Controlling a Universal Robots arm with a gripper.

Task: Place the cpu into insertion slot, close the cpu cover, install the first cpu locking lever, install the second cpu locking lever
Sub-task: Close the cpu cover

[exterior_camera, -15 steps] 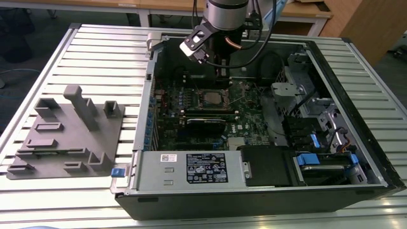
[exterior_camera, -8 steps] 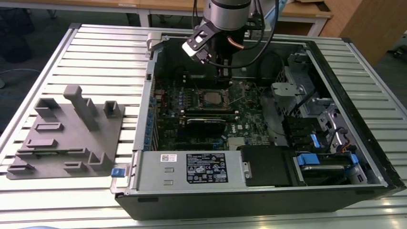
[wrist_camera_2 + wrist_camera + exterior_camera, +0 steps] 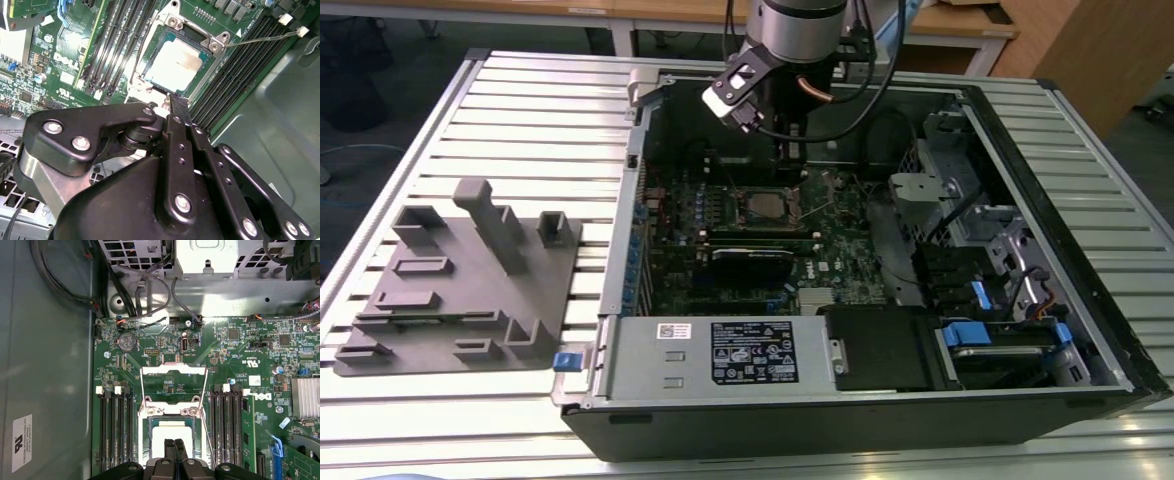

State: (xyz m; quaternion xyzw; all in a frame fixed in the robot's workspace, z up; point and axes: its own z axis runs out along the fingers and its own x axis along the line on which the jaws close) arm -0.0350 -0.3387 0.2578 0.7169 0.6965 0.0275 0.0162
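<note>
The cpu (image 3: 180, 65) lies flat with its silvery top up in the insertion slot (image 3: 150, 75) on the green motherboard, and in the first wrist view the cpu (image 3: 172, 432) shows just beyond my fingertips. The cpu cover (image 3: 174, 371), a thin metal frame, stands swung open on the far side of the socket. A thin wire locking lever (image 3: 260, 37) sticks out free beside the socket. My gripper (image 3: 175, 100) is shut with nothing in it, its tips just above the cpu's near edge. In the exterior view the gripper (image 3: 787, 150) hangs inside the case above the socket (image 3: 761, 205).
Black memory slots (image 3: 116, 425) flank the socket on both sides. The open computer case (image 3: 1067, 170) walls in the board, with cables and a drive cage (image 3: 947, 180) on the exterior view's right. A grey fixture block (image 3: 460, 280) sits on the slatted table at the exterior view's left.
</note>
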